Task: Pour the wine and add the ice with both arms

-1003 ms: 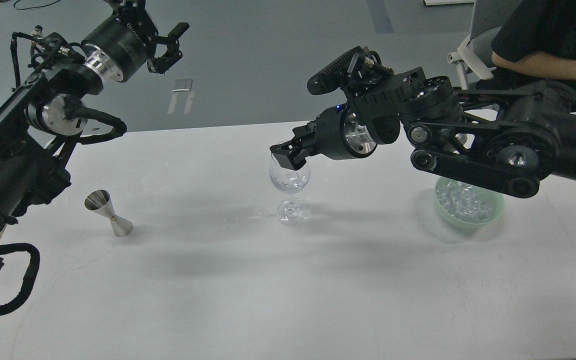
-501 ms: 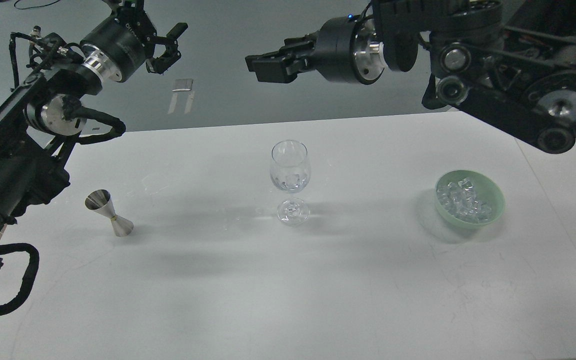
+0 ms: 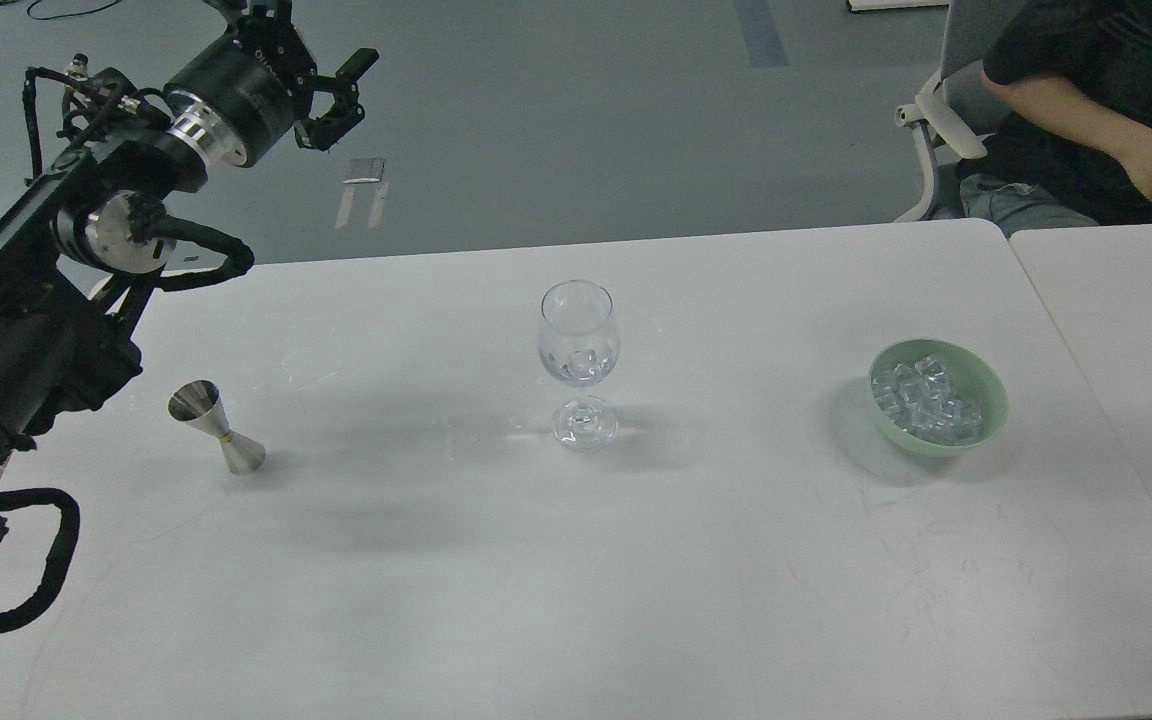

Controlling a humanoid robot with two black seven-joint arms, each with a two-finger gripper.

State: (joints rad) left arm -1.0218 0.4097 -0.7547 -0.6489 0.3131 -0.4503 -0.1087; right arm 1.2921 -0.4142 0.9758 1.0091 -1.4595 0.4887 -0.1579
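Clear glassy ice (image 3: 931, 402), matt green bowl (image 3: 986, 425), shiny metal jigger (image 3: 218, 428).

One black arm (image 3: 86, 215) is in sight, ending in one tool (image 3: 336, 95). Two white surfaces meet edge to edge: the large one (image 3: 536, 560) and a second one (image 3: 1126, 330) at the right. There is one wine glass (image 3: 579, 345), one steel jigger (image 3: 216, 425) and one green bowl (image 3: 976, 435). The ice (image 3: 928, 402) in the bowl is many cubes, too jumbled to count. One seated person (image 3: 1086, 110), one chair (image 3: 946, 110).
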